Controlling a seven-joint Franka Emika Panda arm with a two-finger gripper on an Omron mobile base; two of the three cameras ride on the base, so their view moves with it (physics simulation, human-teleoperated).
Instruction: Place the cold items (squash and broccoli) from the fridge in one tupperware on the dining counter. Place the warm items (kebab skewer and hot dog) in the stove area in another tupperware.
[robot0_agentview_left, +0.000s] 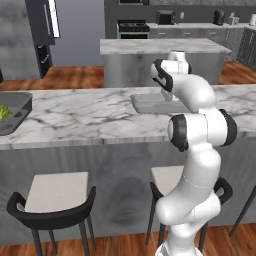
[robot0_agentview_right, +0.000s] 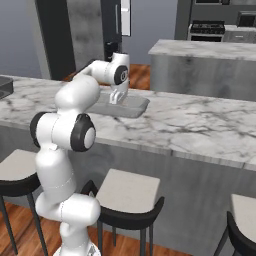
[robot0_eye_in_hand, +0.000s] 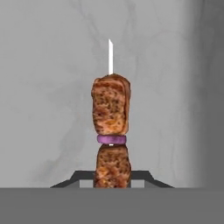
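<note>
Over the grey tub on the near counter, the claw is closed on the skewer, pinching its lowest meat chunk from both sides. In the hand view the skewer runs straight away from the claw: a brown chunk, a purple onion ring, a second brown chunk, then the bare white tip. Its gripped end is cut off by the bottom of that view, and only the dark upper edges of the fingertips show beside the meat. Behind the skewer lies a pale grey surface with faint marbling and a darker band to the right; whether that is the tub's floor or the counter cannot be told.

From the right base view the claw hangs just above the tub's rear part, but the skewer is too small to make out there, and contact with the tub cannot be judged. In the left base view the arm's own elbow covers part of the claw and only the tub's right part, leaving most of the tub visible.

Far left of the tub, a second, darker tub sits at the counter's edge, cut by the frame, with something green inside, too partial to identify.
</note>
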